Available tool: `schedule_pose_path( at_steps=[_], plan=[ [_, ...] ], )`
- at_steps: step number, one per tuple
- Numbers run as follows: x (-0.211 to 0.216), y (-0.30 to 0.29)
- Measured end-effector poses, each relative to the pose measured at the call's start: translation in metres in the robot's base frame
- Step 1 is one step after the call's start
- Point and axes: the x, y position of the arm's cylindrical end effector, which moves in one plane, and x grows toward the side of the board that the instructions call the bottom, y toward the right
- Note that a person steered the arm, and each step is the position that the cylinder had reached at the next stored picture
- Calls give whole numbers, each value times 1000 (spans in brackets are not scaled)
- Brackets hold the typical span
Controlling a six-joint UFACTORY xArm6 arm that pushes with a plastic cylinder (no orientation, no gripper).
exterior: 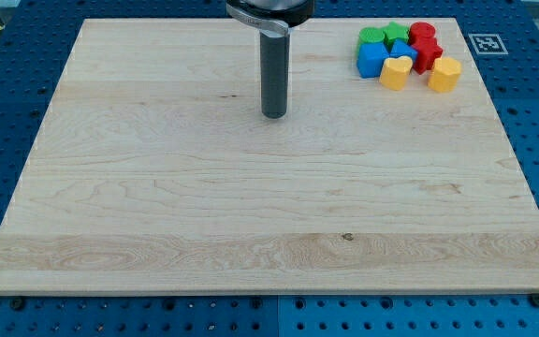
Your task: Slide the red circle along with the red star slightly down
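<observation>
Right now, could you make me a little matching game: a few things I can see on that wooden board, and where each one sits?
Things:
1. my tip
2. red circle
3. yellow block
4. green block

Places:
A. the view's left end of the cluster, top row
B. alone near the board's middle top, well to the view's left of all blocks
C. top of the cluster, just above the red star
D. the cluster's lower corner at the view's right

Pairs: 1-B, 2-C, 3-D, 4-A

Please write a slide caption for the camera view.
My tip rests mid-board, far left of the clustered blocks.
</observation>
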Motion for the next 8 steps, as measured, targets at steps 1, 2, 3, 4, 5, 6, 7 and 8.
schedule_pose_path(
  at_steps=[1,2,3,4,5,6,7,8],
  plan=[
    [0,-3],
    [0,-3],
    [0,-3],
    [-54,-1],
    [-94,0],
    [-96,4],
    [-119,89],
    [-119,90]
  ],
)
